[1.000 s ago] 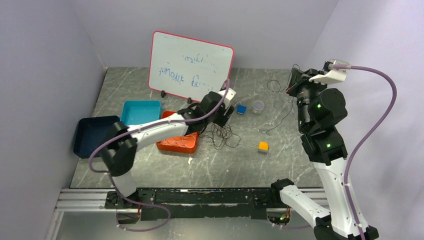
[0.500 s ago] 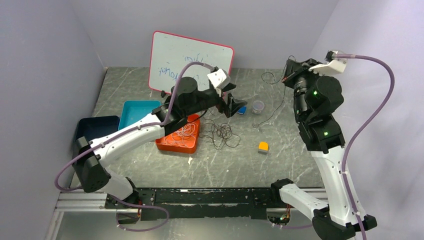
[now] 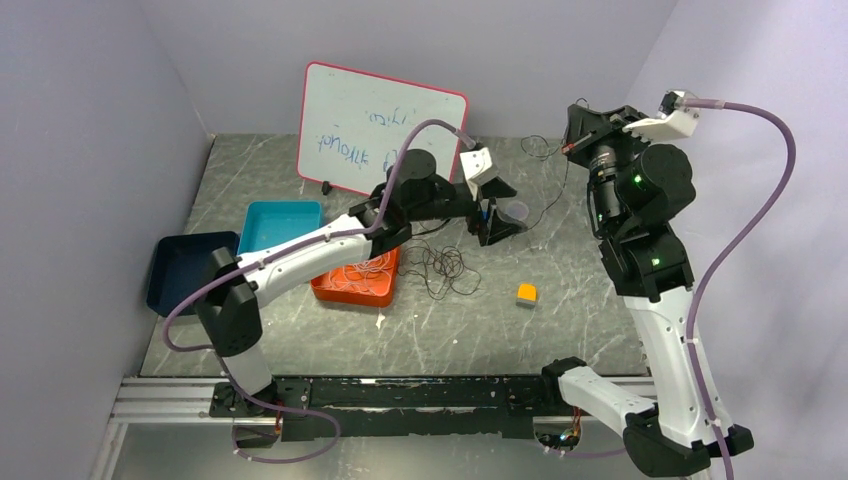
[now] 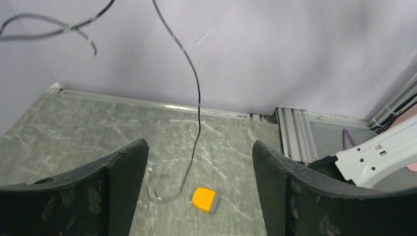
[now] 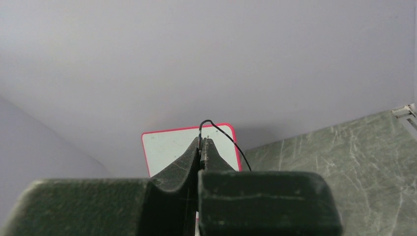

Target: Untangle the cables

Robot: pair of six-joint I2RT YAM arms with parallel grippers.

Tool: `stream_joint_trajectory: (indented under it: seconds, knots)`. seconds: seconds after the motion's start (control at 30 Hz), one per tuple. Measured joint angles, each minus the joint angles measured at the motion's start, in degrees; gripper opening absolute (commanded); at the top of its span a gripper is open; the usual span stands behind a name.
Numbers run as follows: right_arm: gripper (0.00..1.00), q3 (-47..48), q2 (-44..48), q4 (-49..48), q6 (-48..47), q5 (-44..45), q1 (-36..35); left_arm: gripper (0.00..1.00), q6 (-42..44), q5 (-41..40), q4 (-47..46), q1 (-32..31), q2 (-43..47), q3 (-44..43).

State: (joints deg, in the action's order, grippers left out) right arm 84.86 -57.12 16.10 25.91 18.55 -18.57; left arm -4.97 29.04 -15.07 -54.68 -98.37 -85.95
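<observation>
A tangle of thin dark cables (image 3: 440, 268) lies on the table right of the orange tray (image 3: 352, 291), which holds pale and reddish cables (image 3: 368, 265). My right gripper (image 3: 572, 128) is raised at the back right and shut on one thin black cable (image 3: 548, 200); its tips (image 5: 202, 139) pinch the wire. That cable hangs down in the left wrist view (image 4: 197, 98), its end curled on the table. My left gripper (image 3: 502, 212) is open and empty, held above the table near the blue cube; its fingers (image 4: 123, 169) frame the hanging cable.
A whiteboard (image 3: 380, 130) stands at the back. A teal tray (image 3: 262, 230) and a dark blue bin (image 3: 165, 275) sit at the left. An orange block (image 3: 526, 294) lies on the table, also in the left wrist view (image 4: 204, 198). A small clear cup (image 3: 519, 211) stands by my left gripper.
My left arm has swung up and right, from beside the orange tray toward the blue cube and cup. My right gripper has risen slightly, lifting the black cable.
</observation>
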Motion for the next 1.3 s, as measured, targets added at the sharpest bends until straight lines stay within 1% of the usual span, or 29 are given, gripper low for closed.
stream_joint_trajectory:
  seconds: [0.1,0.3,0.4,0.47,0.5,0.53,0.57,0.6,0.7,0.73,0.97,1.03,1.13,1.17,1.3]
  knots:
    - [0.00,0.0,-0.2,0.0,0.8,-0.8,0.0,0.81,-0.2,1.1,-0.2,-0.4,-2.1,-2.8]
    - [0.00,0.0,-0.4,0.1,1.3,-2.4,0.0,0.76,-0.4,2.6,-0.6,-1.1,-5.7,-7.4]
    - [0.00,0.3,-0.7,0.1,1.3,-3.1,0.0,0.71,-0.9,3.8,-0.8,-1.4,-7.8,-9.4]
    - [0.00,0.4,-0.7,0.1,1.3,-3.5,0.0,0.63,-1.4,4.9,-0.9,-1.6,-9.4,-10.7]
    - [0.00,0.4,-0.7,0.1,1.3,-3.6,0.0,0.57,-1.7,5.4,-0.9,-1.6,-10.1,-11.2]
    - [0.00,0.4,-0.7,0.1,1.3,-3.7,0.0,0.50,-1.9,5.9,-0.9,-1.7,-10.6,-11.7]
    - [0.00,0.4,-0.7,0.1,1.3,-3.8,0.0,0.39,-2.2,6.5,-0.9,-1.8,-11.3,-12.3]
    - [0.00,0.4,-0.7,0.1,1.3,-3.8,0.0,0.31,-2.6,7.3,-0.8,-1.8,-12.0,-13.0]
    - [0.00,0.4,-0.7,0.1,1.2,-3.8,0.0,0.11,-3.3,8.4,-0.7,-1.9,-13.0,-13.7]
    - [0.00,0.4,-0.7,0.1,1.1,-3.8,0.0,0.08,-3.5,8.6,-0.5,-1.9,-13.1,-13.7]
    - [0.00,0.3,-0.3,0.1,-0.3,-2.7,0.0,0.07,-3.4,8.4,0.8,-2.0,-12.7,-13.7]
    - [0.07,0.0,-0.1,0.1,-1.0,-1.6,0.0,0.07,-3.2,7.6,2.6,-2.0,-11.9,-13.7]
    - [0.27,-0.5,0.2,0.3,-2.0,0.0,0.0,0.07,-3.1,5.7,6.6,-2.0,-9.2,-13.7]
    - [0.31,-0.6,0.1,0.5,-2.4,0.2,0.0,0.07,-3.1,5.4,7.6,-2.0,-8.2,-13.7]
    - [0.40,-0.8,-0.6,1.5,-3.7,0.3,0.0,0.07,-3.4,3.5,12.6,-1.5,-2.6,-13.9]
